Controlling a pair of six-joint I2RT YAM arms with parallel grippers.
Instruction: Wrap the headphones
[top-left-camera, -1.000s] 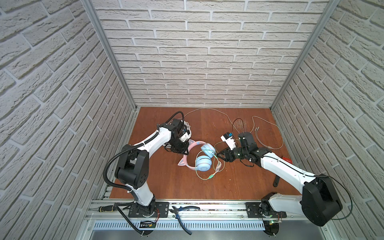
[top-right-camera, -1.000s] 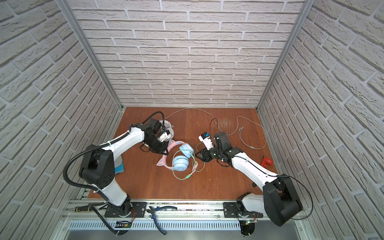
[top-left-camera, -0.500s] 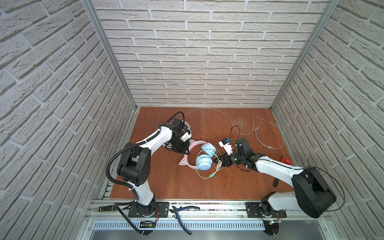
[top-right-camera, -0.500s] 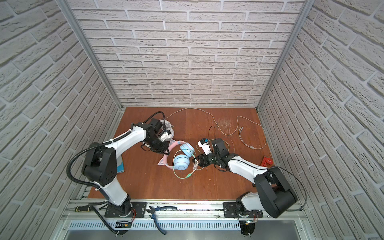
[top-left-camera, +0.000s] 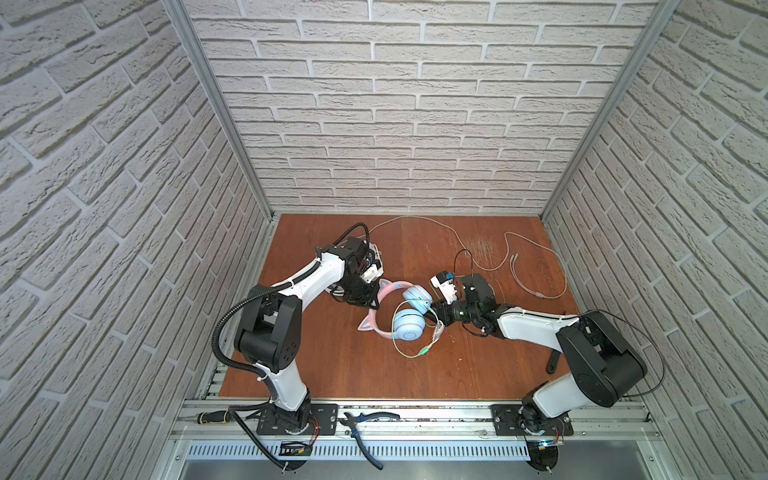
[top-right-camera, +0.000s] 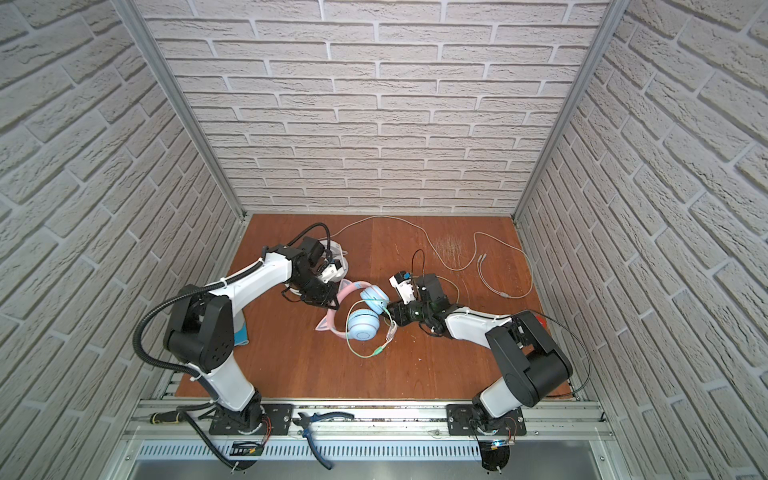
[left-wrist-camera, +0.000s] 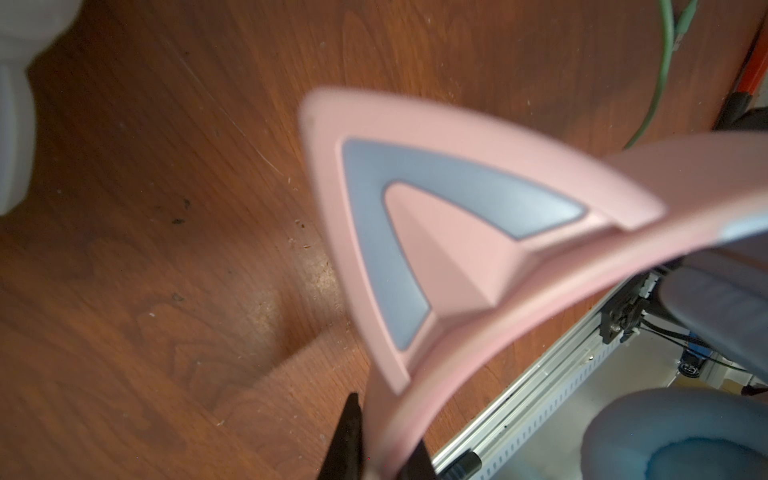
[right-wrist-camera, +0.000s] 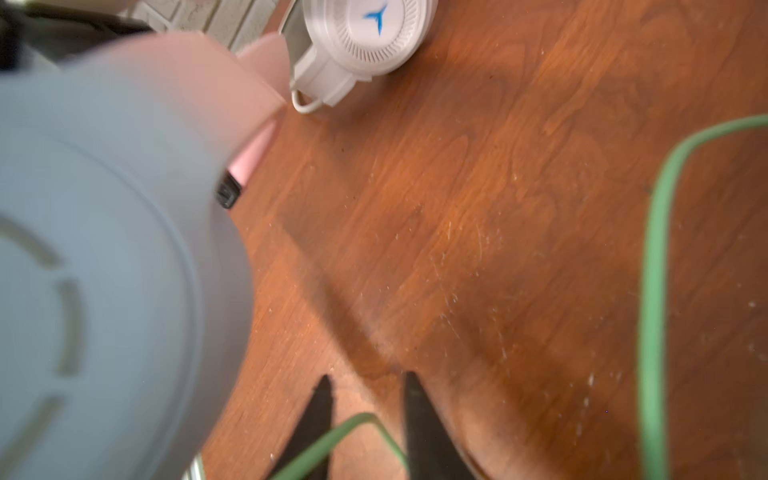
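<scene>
**Green cable bend sits between our right fingers**

We have the pink headphones (top-left-camera: 409, 328) lying near the middle of the table (top-left-camera: 332, 365), the band arcing from 12 round to 8 o'clock of the two blue cups. Our left gripper (top-left-camera: 372, 305) stands at 10 o'clock of them, its fingers pressed onto the pink band just beside a cat ear (left-wrist-camera: 399, 249). Our right gripper (top-left-camera: 434, 318) comes in from 3 o'clock, nearly touching the cups, so it is the nearer arm for the green cable (top-left-camera: 397, 347), which loops out toward 5 o'clock. In the right wrist view the fingers (right-wrist-camera: 322, 399) stand apart, and a bend of the cable lies in the gap, deep toward the palm and not pinched. We judge the next move turns on closing across that bend. The white headphones (right-wrist-camera: 361, 37) rest beyond, unwrapped
</scene>
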